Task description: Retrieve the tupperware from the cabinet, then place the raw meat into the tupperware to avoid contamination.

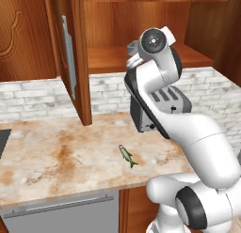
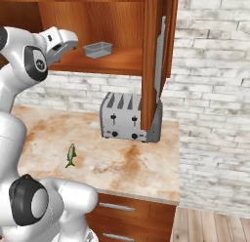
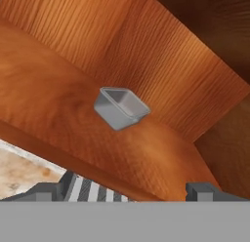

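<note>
The cabinet (image 2: 122,21) stands open, its door (image 2: 158,60) swung out edge-on. On its shelf (image 1: 108,58) sits the tupperware (image 2: 97,50), a small grey open tub (image 3: 121,108). My gripper (image 3: 124,192) hovers in front of the shelf edge, a little short of the tub, open with nothing between its widely spread fingertips (image 3: 202,190). My hand (image 2: 59,41) is raised at shelf height, left of the tub. The raw meat, a tiny grey-green fish (image 1: 127,156), lies on the marble counter (image 1: 56,157) below, also seen as the fish (image 2: 71,154) in the right base view.
A silver toaster (image 2: 128,117) stands against the brick wall under the open door, partly behind my arm (image 1: 172,103). The other open door (image 1: 70,58) juts out at the left. A grey appliance front (image 1: 61,213) sits under the counter.
</note>
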You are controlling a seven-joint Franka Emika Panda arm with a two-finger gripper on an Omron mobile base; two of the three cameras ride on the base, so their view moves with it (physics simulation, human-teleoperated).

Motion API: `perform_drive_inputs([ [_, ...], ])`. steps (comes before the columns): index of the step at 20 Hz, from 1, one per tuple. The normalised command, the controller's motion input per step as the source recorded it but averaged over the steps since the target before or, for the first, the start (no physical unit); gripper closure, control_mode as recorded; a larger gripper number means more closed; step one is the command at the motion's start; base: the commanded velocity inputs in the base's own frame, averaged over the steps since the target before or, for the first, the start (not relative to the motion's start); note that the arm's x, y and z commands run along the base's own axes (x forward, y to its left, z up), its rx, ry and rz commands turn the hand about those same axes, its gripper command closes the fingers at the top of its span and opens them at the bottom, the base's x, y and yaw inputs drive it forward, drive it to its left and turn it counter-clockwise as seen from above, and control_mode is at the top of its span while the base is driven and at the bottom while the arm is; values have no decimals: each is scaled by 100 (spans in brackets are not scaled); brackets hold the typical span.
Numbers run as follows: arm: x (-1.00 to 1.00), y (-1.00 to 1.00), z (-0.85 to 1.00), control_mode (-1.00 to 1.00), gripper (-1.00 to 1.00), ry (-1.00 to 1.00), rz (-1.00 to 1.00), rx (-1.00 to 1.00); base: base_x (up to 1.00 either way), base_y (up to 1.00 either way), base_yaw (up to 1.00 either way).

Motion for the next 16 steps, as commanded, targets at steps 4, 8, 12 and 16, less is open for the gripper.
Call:
perform_drive_inputs([
  [4, 27, 0, 0, -100, -100, 1, 0, 0, 0, 0, 0],
  [8, 24, 0, -1, -100, -100, 2, 0, 0, 0, 0, 0],
  [12, 23, 0, -1, -100, -100, 2, 0, 0, 0, 0, 0],
  [16, 22, 0, -1, -100, -100, 3, 0, 0, 0, 0, 0],
])
